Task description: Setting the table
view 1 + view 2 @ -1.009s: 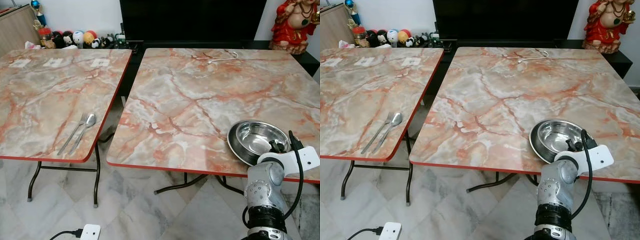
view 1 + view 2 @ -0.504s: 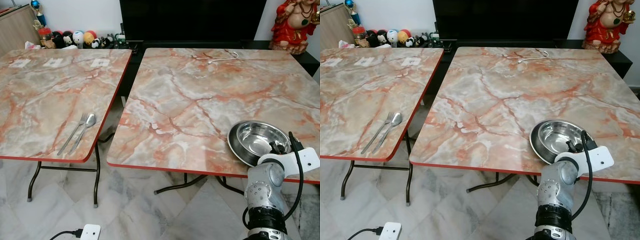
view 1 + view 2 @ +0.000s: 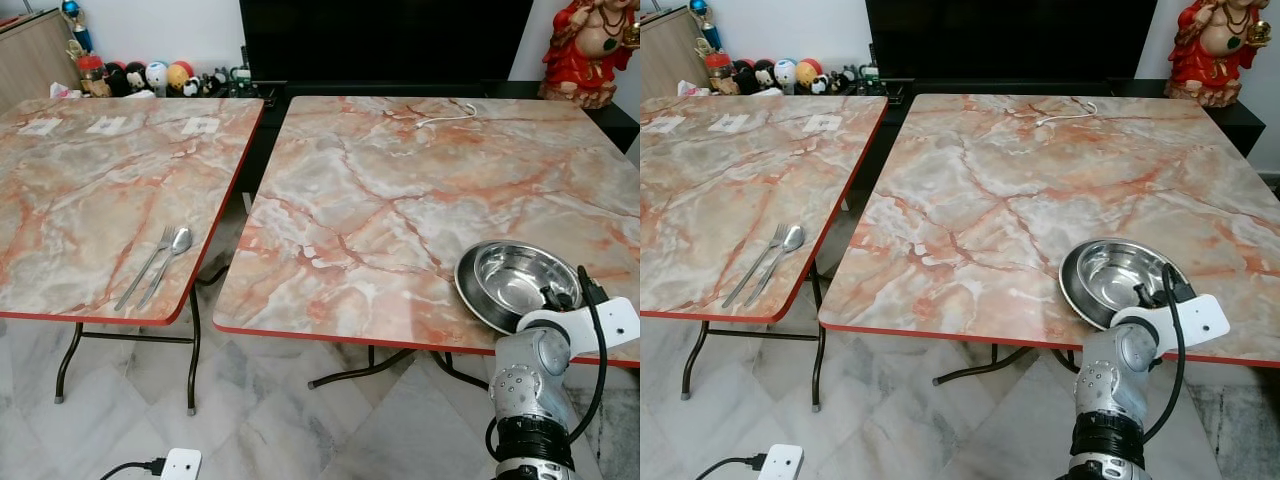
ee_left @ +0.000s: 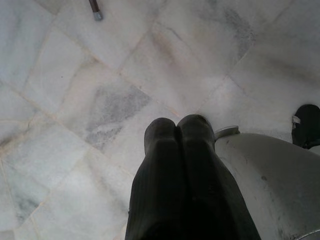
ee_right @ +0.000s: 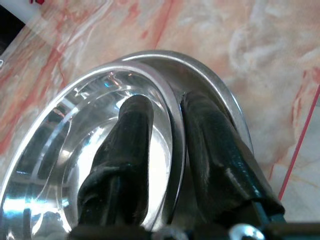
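- I had one steel bowl [image 3: 512,282] sitting upright, mouth up, inside a larger steel one at the near right corner of the right-hand marble-pattern table [image 3: 400,190]; being round, it had no long axis to speak of.
- My right gripper [image 5: 167,150] stood open astride the bowl's near rim, one black finger inside the bowl and the other outside it, over the larger one (the wrist view showed this plainly).
- My left gripper [image 4: 177,130] hung over the tiled floor [image 4: 100,100] with its two fingers pressed together, holding nothing.
- On the left-hand table [image 3: 90,190] lay one fork [image 3: 146,264] and one spoon [image 3: 168,261], side by side and touching or nearly so, near its front right edge.
- Both pieces of cutlery ran with heads away from me and handles toward the near edge, slanting to my left.
- Three white labels [image 3: 200,126] sat along the left table's far edge.
- One white cable [image 3: 447,116] lay at the right table's far side.
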`<state>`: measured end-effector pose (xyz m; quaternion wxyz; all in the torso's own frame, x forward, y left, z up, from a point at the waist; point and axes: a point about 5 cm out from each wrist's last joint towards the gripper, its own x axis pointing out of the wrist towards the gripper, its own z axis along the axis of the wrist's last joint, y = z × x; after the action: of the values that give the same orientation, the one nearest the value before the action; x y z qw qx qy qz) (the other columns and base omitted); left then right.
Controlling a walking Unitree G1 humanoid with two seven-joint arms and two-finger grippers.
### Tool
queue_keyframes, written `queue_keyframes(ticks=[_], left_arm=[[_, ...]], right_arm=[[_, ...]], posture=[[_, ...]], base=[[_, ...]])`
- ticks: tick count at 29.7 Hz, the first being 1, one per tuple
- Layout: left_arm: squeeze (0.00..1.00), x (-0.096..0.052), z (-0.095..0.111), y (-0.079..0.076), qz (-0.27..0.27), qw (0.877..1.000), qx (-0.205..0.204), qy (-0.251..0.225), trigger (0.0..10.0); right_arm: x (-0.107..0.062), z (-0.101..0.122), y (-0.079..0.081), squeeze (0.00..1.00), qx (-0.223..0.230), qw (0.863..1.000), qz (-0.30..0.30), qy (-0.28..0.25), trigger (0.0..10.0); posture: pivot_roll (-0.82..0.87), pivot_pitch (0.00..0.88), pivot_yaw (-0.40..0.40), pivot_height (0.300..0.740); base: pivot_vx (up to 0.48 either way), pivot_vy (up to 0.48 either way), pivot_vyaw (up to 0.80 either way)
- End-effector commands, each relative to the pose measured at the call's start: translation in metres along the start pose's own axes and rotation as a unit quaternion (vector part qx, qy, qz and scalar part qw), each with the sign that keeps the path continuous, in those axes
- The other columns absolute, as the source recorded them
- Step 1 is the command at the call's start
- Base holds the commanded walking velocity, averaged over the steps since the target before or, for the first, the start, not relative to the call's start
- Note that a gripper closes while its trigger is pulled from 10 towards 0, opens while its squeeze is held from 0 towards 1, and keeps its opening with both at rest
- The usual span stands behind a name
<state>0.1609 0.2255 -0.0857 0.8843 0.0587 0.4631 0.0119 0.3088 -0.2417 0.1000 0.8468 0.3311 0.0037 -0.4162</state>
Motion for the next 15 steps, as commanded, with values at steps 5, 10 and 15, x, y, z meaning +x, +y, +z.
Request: queue_keyframes(ticks=[5, 10, 15], left_arm=[[0.0, -0.001, -0.002, 0.001, 0.006, 1.0, -0.005, 0.002, 10.0], [0.0, 0.0, -0.001, 0.002, 0.007, 1.0, -0.006, 0.0, 10.0], [0.0, 0.001, 0.004, 0.002, 0.006, 1.0, -0.002, -0.006, 10.0]], right_arm=[[-0.005, 0.013, 0.005, 0.0, -0.008, 0.999, 0.013, -0.049, 10.0], [-0.007, 0.023, 0.002, 0.0, -0.036, 0.995, 0.006, -0.088, 10.0], [-0.011, 0.024, 0.005, 0.0, -0.099, 0.989, 0.048, -0.1, 10.0]], posture=[[0.07, 0.0, 0.013, 0.74], [0.07, 0.0, 0.014, 0.74], [0.05, 0.0, 0.021, 0.74]], base=[[0.0, 0.0, 0.0], [0.0, 0.0, 0.0], [0.0, 0.0, 0.0]])
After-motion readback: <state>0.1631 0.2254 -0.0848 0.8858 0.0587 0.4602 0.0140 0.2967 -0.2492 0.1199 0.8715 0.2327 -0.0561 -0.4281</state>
